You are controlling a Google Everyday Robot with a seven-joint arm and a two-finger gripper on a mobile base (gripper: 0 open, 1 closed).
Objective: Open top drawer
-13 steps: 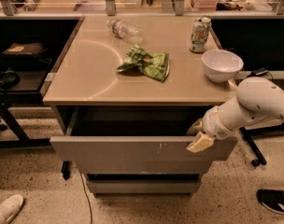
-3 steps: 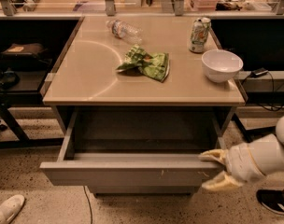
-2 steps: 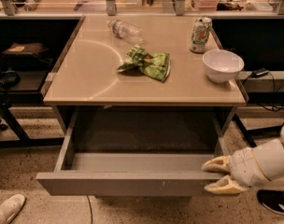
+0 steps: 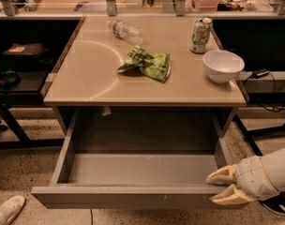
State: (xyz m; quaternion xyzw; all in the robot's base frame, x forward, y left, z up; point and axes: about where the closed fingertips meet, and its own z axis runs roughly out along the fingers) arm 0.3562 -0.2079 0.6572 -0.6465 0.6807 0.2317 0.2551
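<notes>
One top drawer [image 4: 133, 200] far out; gripper [image 4: 216, 189] at front's right corner, jaws clamping rim.

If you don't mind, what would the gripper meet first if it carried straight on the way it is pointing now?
The gripper, low at the right, points left at the right end of the top drawer. It would likely meet the drawer's front panel first. Depth is unclear, and it may be touching it now.
</notes>
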